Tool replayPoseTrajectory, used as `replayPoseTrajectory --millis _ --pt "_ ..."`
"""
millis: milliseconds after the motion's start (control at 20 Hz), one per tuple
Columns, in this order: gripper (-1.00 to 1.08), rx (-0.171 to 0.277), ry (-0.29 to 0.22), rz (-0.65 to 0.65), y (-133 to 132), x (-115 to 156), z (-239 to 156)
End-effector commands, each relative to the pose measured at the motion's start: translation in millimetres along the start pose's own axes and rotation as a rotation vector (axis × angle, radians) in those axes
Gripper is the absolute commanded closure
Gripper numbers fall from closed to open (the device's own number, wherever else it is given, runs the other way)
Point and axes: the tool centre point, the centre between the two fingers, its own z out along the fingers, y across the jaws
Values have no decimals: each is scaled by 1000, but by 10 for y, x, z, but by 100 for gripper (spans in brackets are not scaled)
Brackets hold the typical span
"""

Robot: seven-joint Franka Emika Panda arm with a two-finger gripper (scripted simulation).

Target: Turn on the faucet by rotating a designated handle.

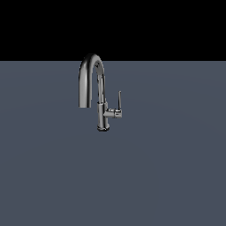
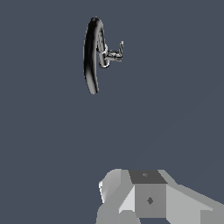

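Observation:
The faucet (image 1: 101,108) is a shiny dark chrome gooseneck tap standing upright on the grey surface, with its arched spout curving toward the exterior view's left. The handle (image 1: 119,99) is a thin chrome rod pointing straight up from a short stub on the side of the body that faces the exterior view's right. In the wrist view the faucet (image 2: 91,57) shows from above and far off, with the handle (image 2: 121,47) beside it. The gripper fingers show at the bottom of the wrist view, and nothing touches the faucet.
The flat blue-grey surface (image 1: 167,176) spreads around the faucet, with black background behind it. Light grey blocky parts of the gripper (image 2: 148,197) fill the edge of the wrist view, far from the faucet.

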Motion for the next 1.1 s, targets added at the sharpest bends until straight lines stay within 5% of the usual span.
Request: replayPoseTrajectory --millis 0,550,1050 --pt "108 0 0 0 0 0 0" --pt "108 46 -41 47 -20 168 36" --pt "108 172 -153 177 -44 626 167"
